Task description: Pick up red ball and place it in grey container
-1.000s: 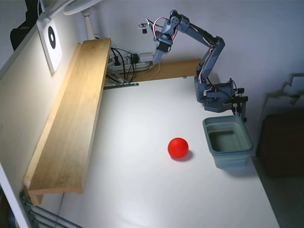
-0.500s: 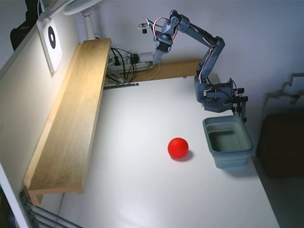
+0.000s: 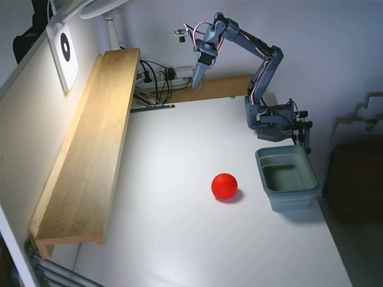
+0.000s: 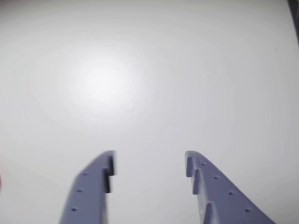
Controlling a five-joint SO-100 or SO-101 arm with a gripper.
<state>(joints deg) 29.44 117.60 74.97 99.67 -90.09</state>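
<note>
The red ball lies on the white table, just left of the grey container in the fixed view. The container stands upright near the table's right edge and looks empty. My gripper hangs high over the back of the table, pointing down, far from the ball. In the wrist view the gripper is open and empty, with its two blue-grey fingers apart over bare white table. A faint red sliver shows at that view's left edge; the container is out of that view.
A long wooden shelf runs along the left wall. Cables and a power strip lie at the back left. The arm's base is clamped at the right edge, just behind the container.
</note>
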